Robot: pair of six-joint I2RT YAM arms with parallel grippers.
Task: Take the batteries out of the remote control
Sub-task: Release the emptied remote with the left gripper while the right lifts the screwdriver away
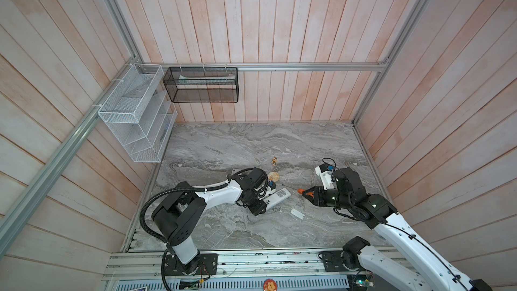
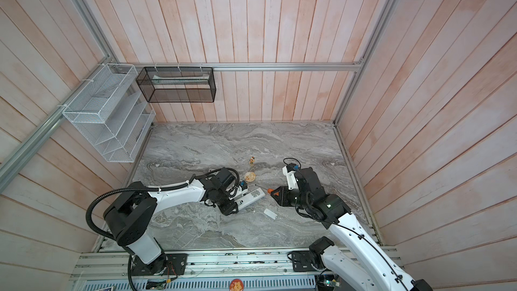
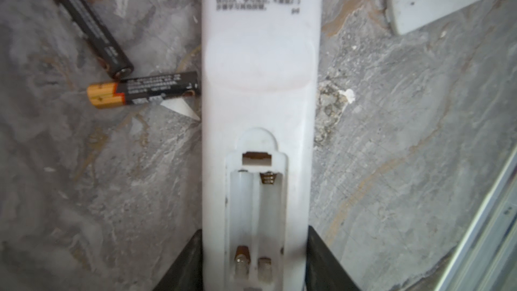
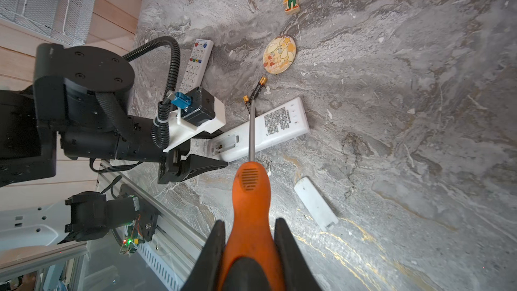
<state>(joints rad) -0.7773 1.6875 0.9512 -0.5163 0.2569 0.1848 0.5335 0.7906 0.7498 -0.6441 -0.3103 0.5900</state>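
**Q:** Where are the batteries, and how do they lie?

**A:** In both top views the remote (image 1: 279,195) runs from 8 to 2 o'clock on the table (image 1: 223,149), back face up, with its compartment empty. Both batteries (image 3: 142,92) lie on its 11 o'clock side. One lies crosswise, black end at the remote's side and gold end pointing away. The other slants, and the frame edge cuts off its gold end.

**Q:** What is the gripper status?

**A:** The left gripper (image 3: 254,232) has one jaw on each side of the remote's compartment end; whether it is pressing cannot be confirmed. The right gripper (image 4: 250,221) is clamped on the screwdriver (image 4: 250,191) by its orange handle. The shaft hides part of one battery.
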